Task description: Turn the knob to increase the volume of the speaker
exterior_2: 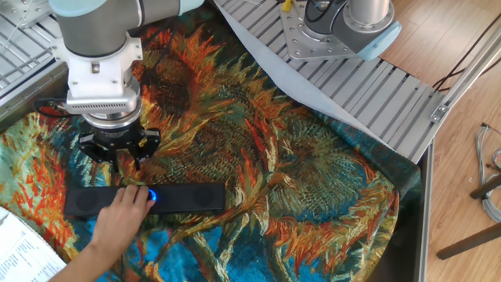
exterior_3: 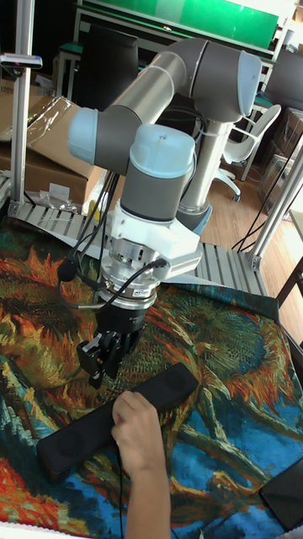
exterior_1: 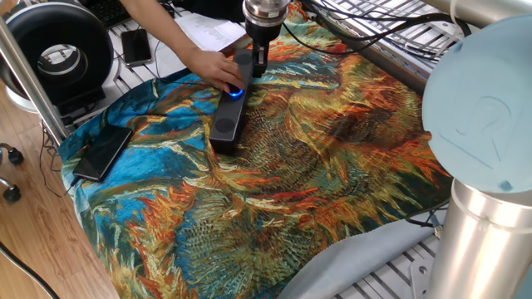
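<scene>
The speaker point(exterior_1: 227, 120) point(exterior_2: 188, 199) point(exterior_3: 168, 387) is a long black bar lying on the sunflower-patterned cloth. Its knob point(exterior_1: 236, 93) point(exterior_2: 152, 197) glows blue. A person's hand point(exterior_1: 212, 71) point(exterior_2: 117, 227) point(exterior_3: 139, 434) rests on the speaker with its fingers at the knob, and hides the knob in the tall view. My gripper point(exterior_1: 259, 66) point(exterior_2: 127, 162) point(exterior_3: 99, 366) hangs just above and behind the speaker, a little off the knob. It touches nothing. Its fingers point down, slightly apart, with nothing between them.
A flat black phone point(exterior_1: 101, 152) lies at the cloth's left edge. A big round black-and-white device point(exterior_1: 60, 54) stands at the back left, with a second phone point(exterior_1: 136, 46) and papers point(exterior_1: 199, 33) nearby. The arm's base point(exterior_2: 344, 31) stands on a ribbed metal plate.
</scene>
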`<state>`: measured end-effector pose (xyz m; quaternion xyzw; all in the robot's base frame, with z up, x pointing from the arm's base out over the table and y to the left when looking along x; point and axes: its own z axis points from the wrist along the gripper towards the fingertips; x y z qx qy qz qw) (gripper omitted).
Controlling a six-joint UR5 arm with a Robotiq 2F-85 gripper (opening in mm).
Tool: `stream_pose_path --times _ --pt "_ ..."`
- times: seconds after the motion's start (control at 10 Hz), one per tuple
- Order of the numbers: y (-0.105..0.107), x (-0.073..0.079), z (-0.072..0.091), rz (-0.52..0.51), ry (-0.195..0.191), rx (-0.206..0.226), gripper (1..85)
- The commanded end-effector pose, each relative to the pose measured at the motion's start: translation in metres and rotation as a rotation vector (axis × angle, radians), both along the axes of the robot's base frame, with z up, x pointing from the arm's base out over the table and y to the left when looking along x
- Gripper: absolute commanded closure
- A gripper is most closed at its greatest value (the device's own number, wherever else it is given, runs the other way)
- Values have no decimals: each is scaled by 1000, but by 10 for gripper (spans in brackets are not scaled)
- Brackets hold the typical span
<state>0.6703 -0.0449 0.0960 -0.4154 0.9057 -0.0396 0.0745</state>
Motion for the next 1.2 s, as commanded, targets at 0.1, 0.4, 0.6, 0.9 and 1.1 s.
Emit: stream_pose_path --times 0.1,0.4,0.6,0.9,1.1 --pt "4 3 -1 -11 -4 24 477" --pt "5 3 -1 -12 -1 22 477" --pt "5 3 0 -11 1 25 477" --pt "6 3 0 -12 2 25 477" --pt "6 3 0 -14 2 26 477"
